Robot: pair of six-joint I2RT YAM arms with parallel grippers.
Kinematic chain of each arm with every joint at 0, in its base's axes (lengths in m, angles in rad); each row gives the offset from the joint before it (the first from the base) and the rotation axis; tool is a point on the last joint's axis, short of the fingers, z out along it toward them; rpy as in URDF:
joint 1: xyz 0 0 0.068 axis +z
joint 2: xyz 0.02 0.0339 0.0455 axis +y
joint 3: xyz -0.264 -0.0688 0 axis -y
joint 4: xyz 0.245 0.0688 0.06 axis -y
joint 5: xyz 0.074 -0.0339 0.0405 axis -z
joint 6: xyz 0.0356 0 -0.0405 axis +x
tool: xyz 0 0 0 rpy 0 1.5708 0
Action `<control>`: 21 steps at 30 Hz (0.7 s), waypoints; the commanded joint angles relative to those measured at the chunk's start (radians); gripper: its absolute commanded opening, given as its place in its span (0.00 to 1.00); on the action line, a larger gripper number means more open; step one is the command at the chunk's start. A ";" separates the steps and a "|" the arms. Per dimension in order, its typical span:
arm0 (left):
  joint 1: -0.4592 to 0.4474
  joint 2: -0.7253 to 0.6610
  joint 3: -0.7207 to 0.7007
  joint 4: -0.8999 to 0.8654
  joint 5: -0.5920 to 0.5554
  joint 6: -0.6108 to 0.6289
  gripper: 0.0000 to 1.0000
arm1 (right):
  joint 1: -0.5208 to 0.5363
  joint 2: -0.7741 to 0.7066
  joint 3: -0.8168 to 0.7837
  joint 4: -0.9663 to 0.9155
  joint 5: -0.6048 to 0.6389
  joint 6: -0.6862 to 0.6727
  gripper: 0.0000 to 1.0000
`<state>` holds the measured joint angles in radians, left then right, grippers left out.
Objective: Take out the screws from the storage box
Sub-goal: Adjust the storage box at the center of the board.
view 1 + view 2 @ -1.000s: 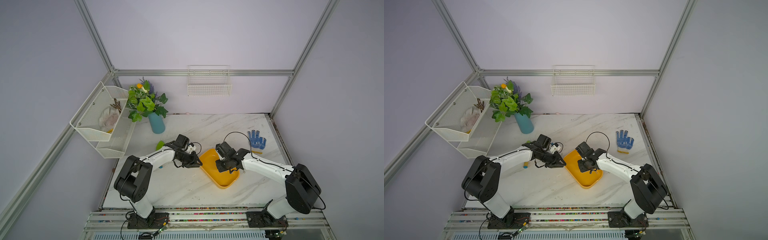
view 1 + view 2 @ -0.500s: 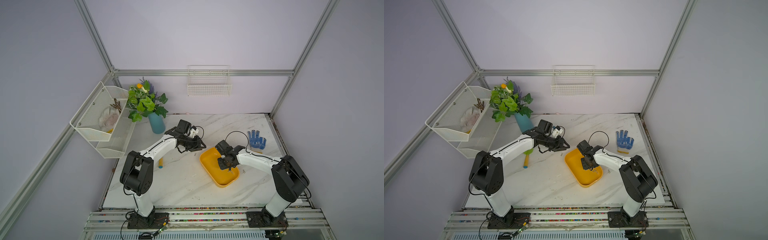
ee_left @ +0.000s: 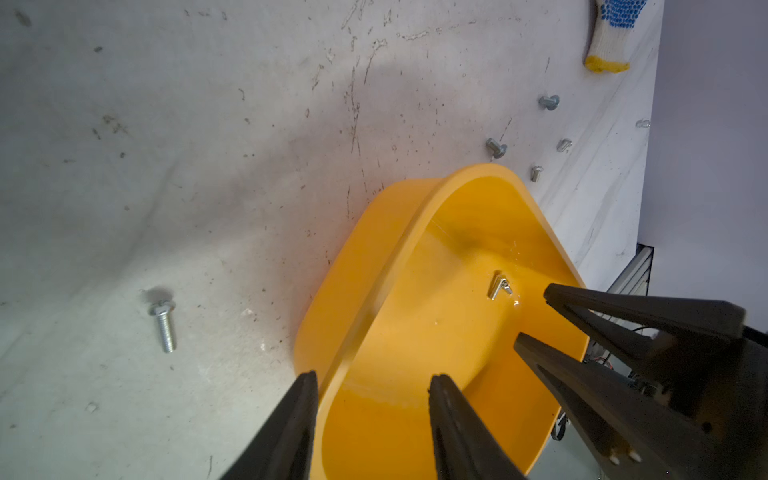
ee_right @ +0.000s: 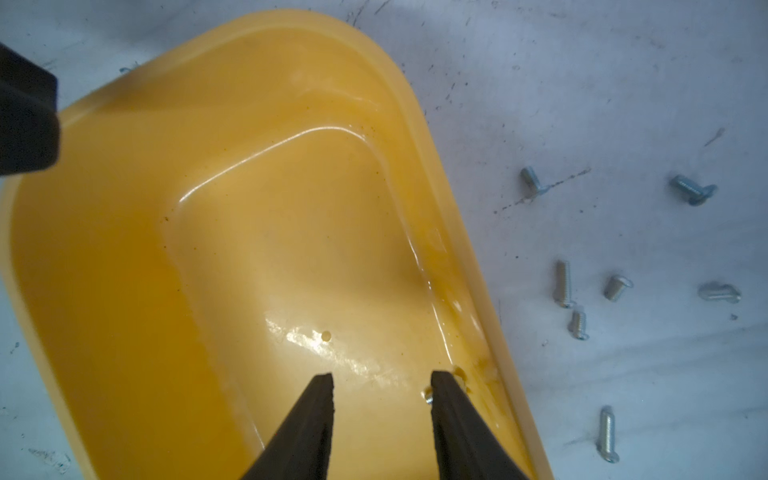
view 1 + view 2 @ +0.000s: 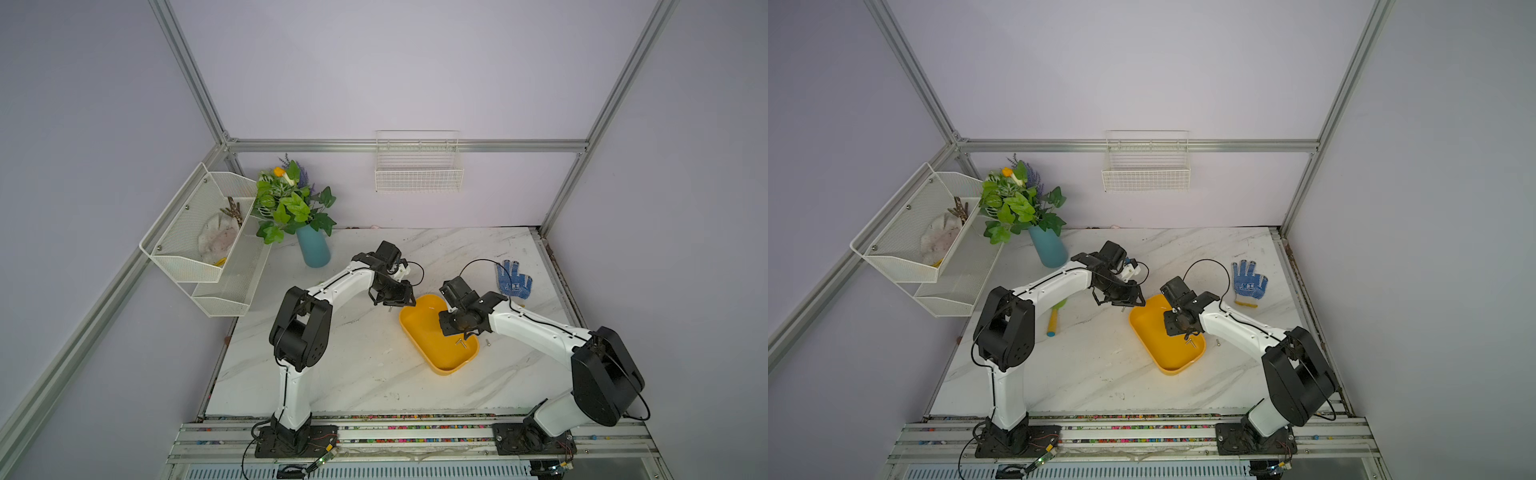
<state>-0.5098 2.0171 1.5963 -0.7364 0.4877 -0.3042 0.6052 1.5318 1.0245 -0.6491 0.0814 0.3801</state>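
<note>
Vs half a second back: seeing left gripper (image 5: 392,300) moved over to the storage box (image 5: 436,362) corner, and right gripper (image 5: 461,331) shifted a little along the box, with the right arm's elbow swung out wider. Marble table (image 5: 353,374) under both sets of jaws. Box flat on the table, one rim corner running straight under the left jaws, floor spread under the right jaws. Reading left jaws as about half apart and holding nothing, one fingertip (image 3: 305,399) outside the box wall, its mate over the inside. Reading right jaws as roughly half apart, gap between them empty, tips low over the box floor. Glove (image 5: 513,282) well clear of both sets of jaws, nearer the right. Counting two screws (image 3: 500,286) crossed on the box floor just ahead of the right jaw tips. In the right wrist view only a bit of one screw showing at one finger's inner edge, touching or not: cannot tell. Seven more loose on the table outboard of the right jaws, past the box wall. One more alone on the table outboard of the left jaws.
</note>
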 commanded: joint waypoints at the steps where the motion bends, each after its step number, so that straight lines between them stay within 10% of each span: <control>1: 0.003 0.034 0.107 -0.063 -0.025 0.039 0.48 | -0.005 -0.024 -0.012 -0.015 -0.010 0.008 0.43; 21: -0.004 0.005 0.053 -0.174 -0.043 0.004 0.18 | -0.005 -0.035 -0.006 -0.089 0.008 -0.016 0.43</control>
<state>-0.5110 2.0773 1.6463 -0.8703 0.4526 -0.2787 0.6037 1.5200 1.0172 -0.6891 0.0814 0.3729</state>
